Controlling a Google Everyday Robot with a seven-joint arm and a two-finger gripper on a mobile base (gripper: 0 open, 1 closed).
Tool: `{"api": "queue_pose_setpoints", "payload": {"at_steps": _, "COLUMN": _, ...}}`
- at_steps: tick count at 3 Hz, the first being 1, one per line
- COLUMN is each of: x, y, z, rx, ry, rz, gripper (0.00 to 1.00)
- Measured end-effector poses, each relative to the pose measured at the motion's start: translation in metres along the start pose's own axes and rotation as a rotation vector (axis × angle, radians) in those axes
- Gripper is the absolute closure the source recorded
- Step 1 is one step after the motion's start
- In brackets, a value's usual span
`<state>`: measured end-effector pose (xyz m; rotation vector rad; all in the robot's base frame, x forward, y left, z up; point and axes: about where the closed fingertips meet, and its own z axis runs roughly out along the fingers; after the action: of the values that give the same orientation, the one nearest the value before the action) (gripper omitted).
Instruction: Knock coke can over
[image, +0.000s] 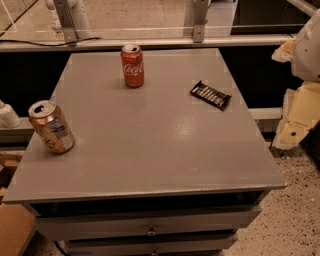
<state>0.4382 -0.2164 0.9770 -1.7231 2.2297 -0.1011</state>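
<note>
Grey tabletop (150, 150): open surface on every side of your coke can (132, 66) | can red, white script, silver top, upright near far edge | gripper (299, 114) beyond right edge, open and empty

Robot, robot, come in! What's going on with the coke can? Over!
Gripper at right edge, off the grey table, apart from can. Red aluminium coke can upright at table's far side. Black wrapped snack bar lies between them.

On table (150, 150): coke can (132, 66) rear-ctr, 2nd can (51, 127) front-L, snack bar (210, 95) mid-R; gripper (295, 120) off R edge
</note>
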Motion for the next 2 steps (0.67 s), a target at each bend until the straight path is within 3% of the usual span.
{"api": "queue_pose_setpoints", "payload": {"at_steps": 1, "x": 0.000, "y": 0.000, "z": 0.000, "rx": 0.000, "ry": 0.000, "rz": 0.000, "gripper": 0.00}}
{"api": "queue_pose_setpoints", "payload": {"at_steps": 2, "x": -0.004, "y": -0.012, "z": 0.011, "rx": 0.015, "ry": -0.045, "rz": -0.013, "gripper": 0.00}}
